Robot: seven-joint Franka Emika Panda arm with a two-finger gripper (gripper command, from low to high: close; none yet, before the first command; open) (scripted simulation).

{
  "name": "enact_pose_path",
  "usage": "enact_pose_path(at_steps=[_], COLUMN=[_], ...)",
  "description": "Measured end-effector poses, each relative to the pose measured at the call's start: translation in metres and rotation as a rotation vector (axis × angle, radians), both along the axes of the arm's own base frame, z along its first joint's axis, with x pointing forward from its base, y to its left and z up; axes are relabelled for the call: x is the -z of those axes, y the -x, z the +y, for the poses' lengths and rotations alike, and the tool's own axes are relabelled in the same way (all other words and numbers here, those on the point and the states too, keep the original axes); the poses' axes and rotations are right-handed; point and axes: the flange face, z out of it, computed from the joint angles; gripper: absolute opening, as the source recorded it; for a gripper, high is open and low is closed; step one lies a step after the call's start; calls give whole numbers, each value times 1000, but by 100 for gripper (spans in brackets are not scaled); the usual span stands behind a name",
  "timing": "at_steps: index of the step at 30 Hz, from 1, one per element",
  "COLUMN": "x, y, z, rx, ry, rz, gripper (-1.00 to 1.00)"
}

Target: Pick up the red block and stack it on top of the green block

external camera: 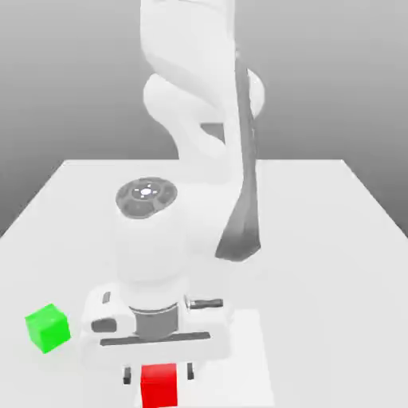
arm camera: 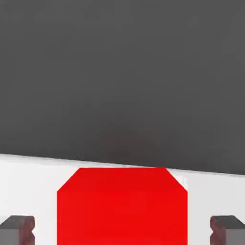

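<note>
Tool (external camera: 158, 374) down around the red block (external camera: 159, 386), its two fingers apart, one on either side of the cube and neither touching it. That relation is what the coming move turns on: the block lies between the fingertips, and in the hand view a strip of pale surface shows on both flanks of the red cube, so the grip has yet to be made. The gaps look much alike (a little unevenness would hardly matter, since closing fingers tend to centre a small cube).

The cube's faces seem roughly square to the fingers, and with no long axis to speak of, I judge that no turn of the wrist is needed before closing. The block sits on the tabletop (external camera: 319, 279), near its front edge, below the hand.

The green block (external camera: 48, 327) stands well apart, toward the exterior view's left, turned at an angle to the red one. I take the step in hand to be the grasp, with the lift, the carry and the stacking all to come. That skew may call for some wrist rotation later, if the faces are to line up; an off-centre release could let the red cube topple.
</note>
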Motion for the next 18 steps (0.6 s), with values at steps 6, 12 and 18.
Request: enact_pose_path(at_steps=[6,12,18], x=[-16,-62,-77], y=[0,14,52], z=[0,-39,-118], rx=[-1,144,456], ry=[0,-3,-5], rz=[1,2,2], gripper=[-100,-100,-100])
